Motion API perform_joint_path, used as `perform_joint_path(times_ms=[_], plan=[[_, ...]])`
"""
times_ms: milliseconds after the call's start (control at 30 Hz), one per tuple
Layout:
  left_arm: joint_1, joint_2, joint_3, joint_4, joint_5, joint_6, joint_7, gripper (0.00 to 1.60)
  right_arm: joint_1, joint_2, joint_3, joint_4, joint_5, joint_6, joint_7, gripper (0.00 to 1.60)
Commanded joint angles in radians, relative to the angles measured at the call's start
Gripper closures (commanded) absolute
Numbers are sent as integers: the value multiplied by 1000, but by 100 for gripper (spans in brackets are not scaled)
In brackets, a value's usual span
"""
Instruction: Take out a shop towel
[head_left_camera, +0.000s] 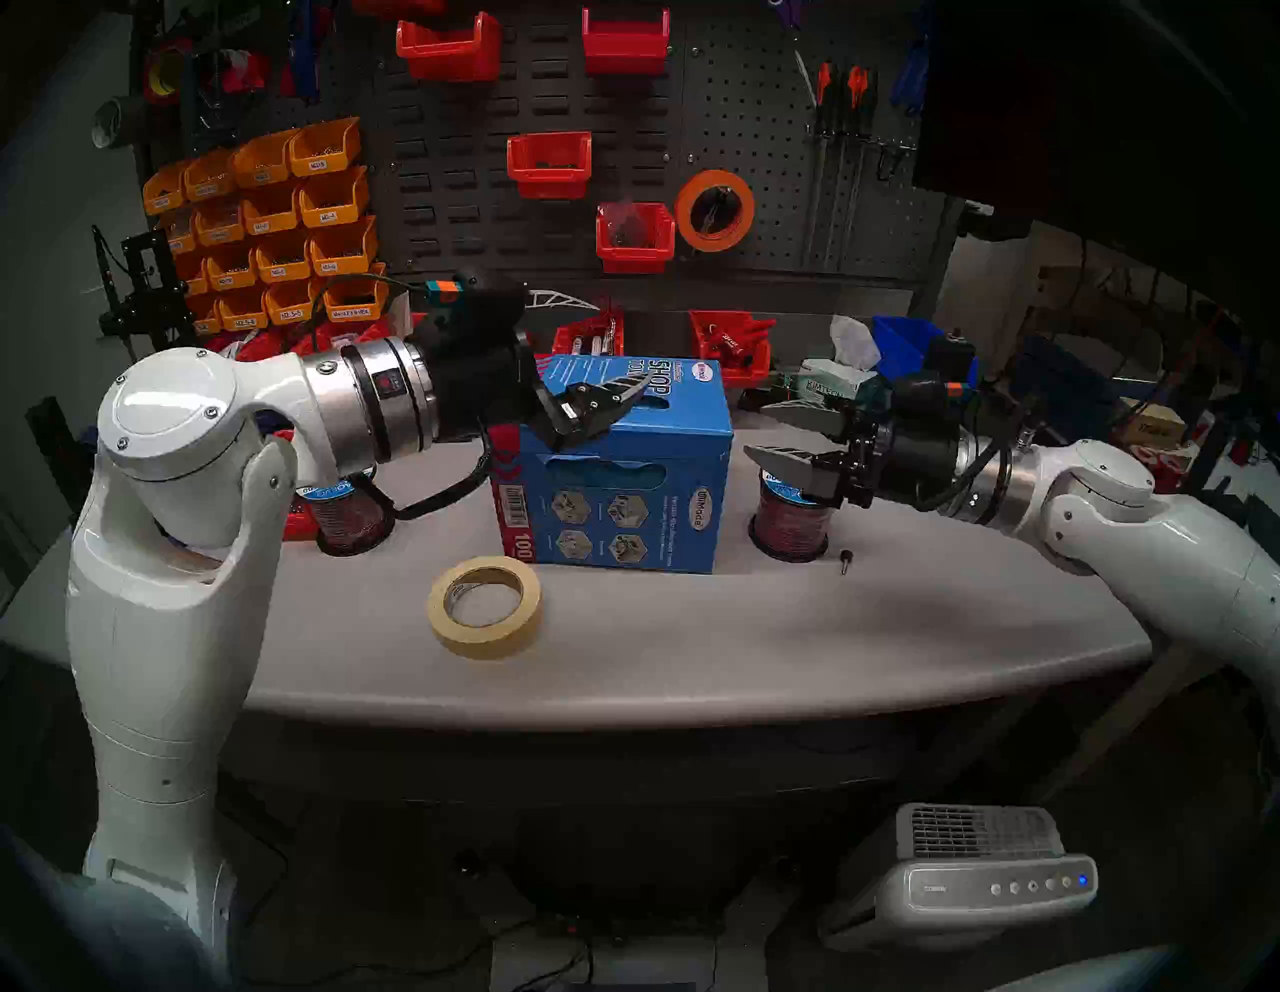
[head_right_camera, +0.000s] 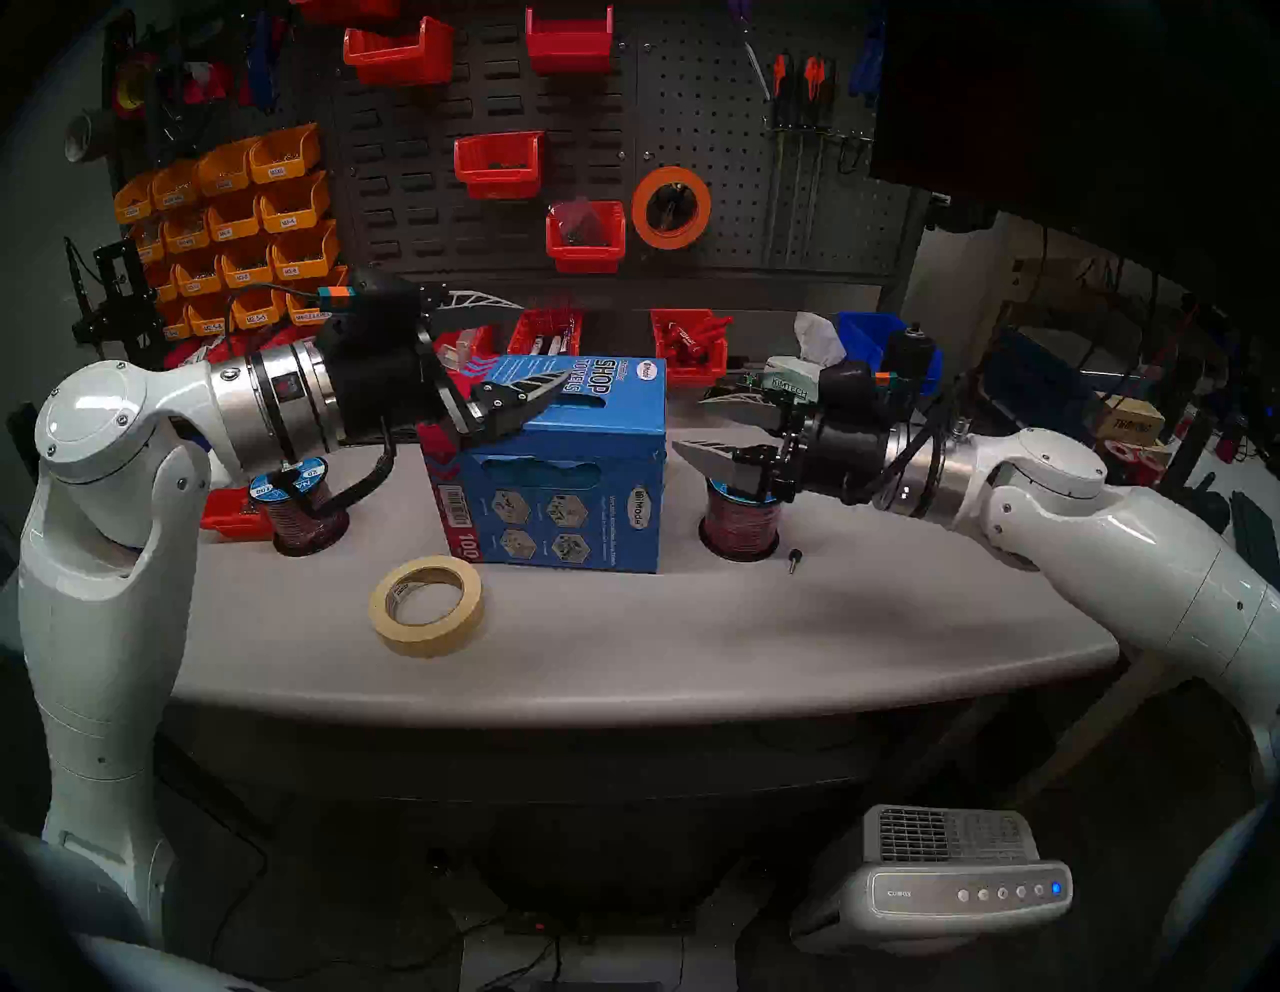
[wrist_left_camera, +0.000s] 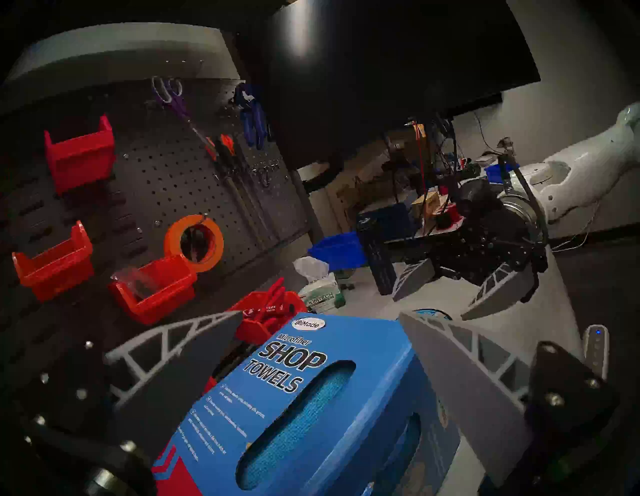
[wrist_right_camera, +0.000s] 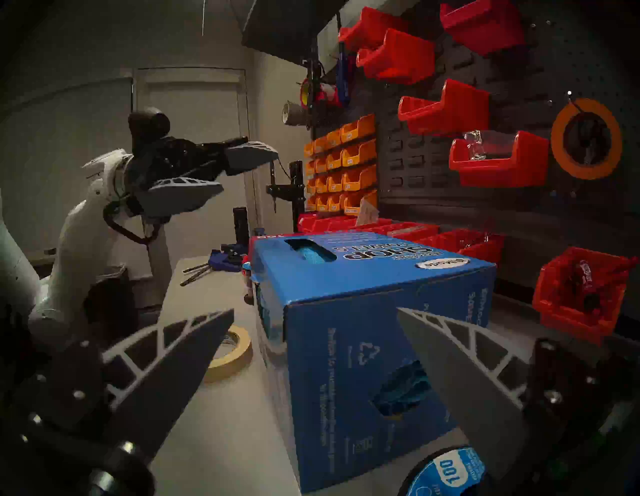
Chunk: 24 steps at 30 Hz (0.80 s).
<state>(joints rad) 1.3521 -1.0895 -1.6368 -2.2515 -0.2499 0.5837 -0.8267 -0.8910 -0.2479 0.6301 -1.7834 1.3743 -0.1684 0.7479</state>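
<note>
Shop towel (wrist_left_camera: 304, 419) sits inside the blue carton (head_left_camera: 623, 485), seen thru the top slot, mid desk (head_left_camera: 692, 644). Left gripper (head_left_camera: 589, 346) above carton's top at its 9 o'clock edge, jaws wide, holding nothing. Right gripper (head_left_camera: 772, 433) at carton's 3 o'clock, apart from it, jaws wide, empty. Tape roll (head_left_camera: 485, 606) at 7 o'clock of the carton.

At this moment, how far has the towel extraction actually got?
Done: nothing yet; the shop towel sits inside the blue carton, visible only through its slots. In hand: the left end effector, open and empty, is level over the carton's top; the right end effector, also open, is beside the carton. Left: grasp the towel and pull it out.
</note>
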Motion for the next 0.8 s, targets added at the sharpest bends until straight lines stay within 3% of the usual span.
perform_joint_path(times_ms=[0,233,533,767], plan=[[-31,-15,9,-18,11,-22,20,0,-91,15,25,-26,26,-133,-56,0],[-24,-12,5,-16,27,-26,26,0,-147,-10,49,-9,14,-218,-88,0],[-27,-23,-10,-3,41,4,46,0,-171,-123,30,64,-23,-367,-92,0],[-18,-42,-21,11,54,27,76,0,-135,-202,19,117,-60,-329,-76,0]])
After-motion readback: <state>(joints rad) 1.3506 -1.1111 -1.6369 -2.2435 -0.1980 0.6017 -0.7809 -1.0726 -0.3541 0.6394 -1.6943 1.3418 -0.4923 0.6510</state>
